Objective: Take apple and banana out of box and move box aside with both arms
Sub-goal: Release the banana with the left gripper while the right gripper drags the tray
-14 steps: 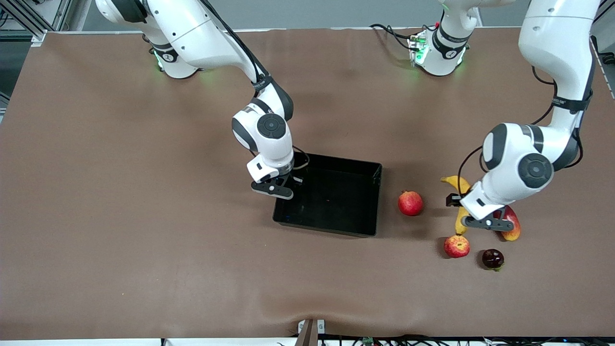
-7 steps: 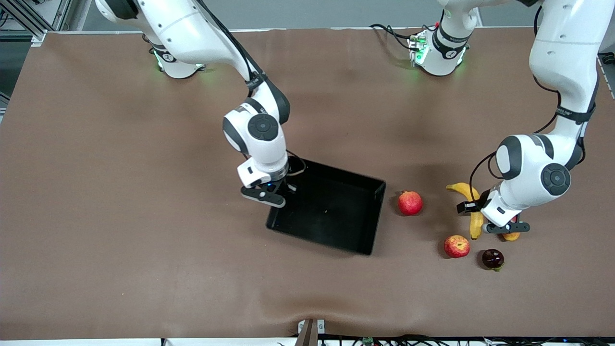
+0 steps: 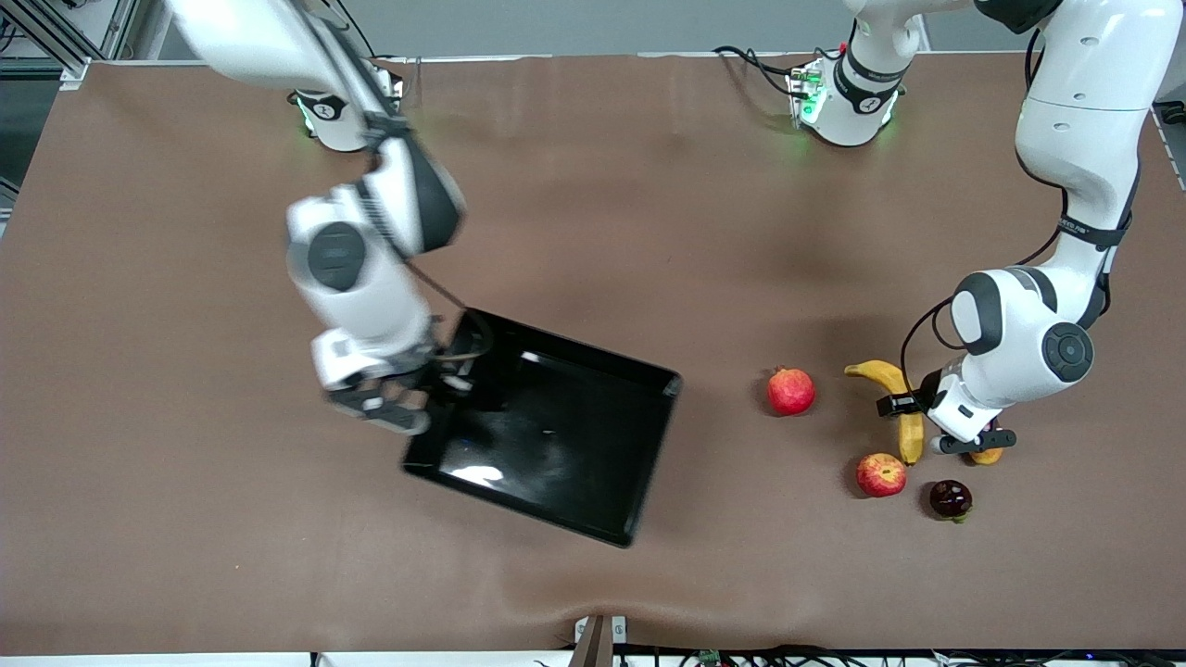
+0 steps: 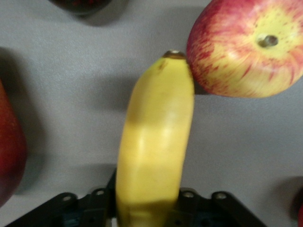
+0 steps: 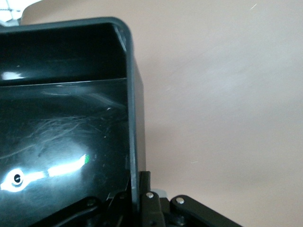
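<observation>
The black box [image 3: 556, 445] hangs tilted off the table. My right gripper [image 3: 422, 394] is shut on its wall at the corner toward the right arm's end; the right wrist view shows the wall [image 5: 132, 118] clamped in that gripper [image 5: 139, 198]. The box is empty. My left gripper [image 3: 936, 431] is down on the yellow banana [image 3: 906, 428], which lies on the table. In the left wrist view the banana [image 4: 154, 142] runs between the fingers of that gripper [image 4: 149, 215] and its tip touches the red-yellow apple [image 4: 246, 47]. The apple [image 3: 881, 474] lies nearer the camera than the banana.
A red pomegranate [image 3: 790, 391] lies between the box and the banana. A red-yellow mango [image 3: 987, 454] is mostly hidden under the left hand. A dark round fruit [image 3: 950, 498] lies beside the apple. Bare brown table surrounds the fruits.
My right arm has swung the box toward its own end of the table, raised and turned. My left gripper has shifted onto the banana, and the banana has moved a little.
</observation>
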Robot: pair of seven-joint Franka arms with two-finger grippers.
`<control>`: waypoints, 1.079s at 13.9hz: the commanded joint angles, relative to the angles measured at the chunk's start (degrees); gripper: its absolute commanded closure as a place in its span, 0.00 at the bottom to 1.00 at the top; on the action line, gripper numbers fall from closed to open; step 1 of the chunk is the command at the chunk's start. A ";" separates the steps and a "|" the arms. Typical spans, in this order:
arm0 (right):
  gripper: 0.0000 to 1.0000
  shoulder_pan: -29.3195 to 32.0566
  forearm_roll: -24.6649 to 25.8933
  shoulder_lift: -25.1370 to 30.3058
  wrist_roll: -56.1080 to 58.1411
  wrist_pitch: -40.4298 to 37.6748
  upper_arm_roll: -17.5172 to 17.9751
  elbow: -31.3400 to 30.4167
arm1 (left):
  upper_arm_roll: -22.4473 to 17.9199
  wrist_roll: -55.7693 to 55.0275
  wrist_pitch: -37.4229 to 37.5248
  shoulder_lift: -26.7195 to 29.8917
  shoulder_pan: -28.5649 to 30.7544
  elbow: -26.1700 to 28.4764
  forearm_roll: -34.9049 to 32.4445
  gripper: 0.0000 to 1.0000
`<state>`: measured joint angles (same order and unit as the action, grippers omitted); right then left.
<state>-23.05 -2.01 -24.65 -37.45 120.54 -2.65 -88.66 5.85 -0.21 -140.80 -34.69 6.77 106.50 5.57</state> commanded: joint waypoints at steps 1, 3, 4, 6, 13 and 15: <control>1.00 8.87 -2.47 5.48 12.71 -4.51 1.25 -1.77 | 0.57 0.83 1.58 3.21 0.44 0.46 1.11 0.00; 1.00 14.49 -2.47 7.24 20.88 -5.23 1.25 -3.17 | 0.66 0.83 5.69 5.85 0.26 0.11 1.11 0.00; 1.00 17.39 -2.47 7.77 25.97 -5.23 1.25 -3.88 | 0.66 0.65 7.63 7.51 0.18 -0.06 1.11 0.00; 1.00 23.19 -2.65 8.56 35.29 -5.05 1.34 -5.37 | 1.18 0.83 10.62 10.59 0.18 -0.33 0.59 0.00; 1.00 38.85 -6.33 9.71 59.74 -0.24 1.34 -17.14 | 1.27 4.69 26.52 16.05 0.18 -10.86 -9.95 0.00; 1.00 40.88 -9.05 9.62 62.67 6.42 1.34 -22.14 | 2.67 4.34 33.02 16.92 0.09 -14.99 -10.31 0.00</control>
<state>15.61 -7.57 -17.82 22.33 122.27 -2.78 -104.85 7.04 3.44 -113.54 -18.11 6.72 95.63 -3.31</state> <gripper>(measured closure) 0.969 0.000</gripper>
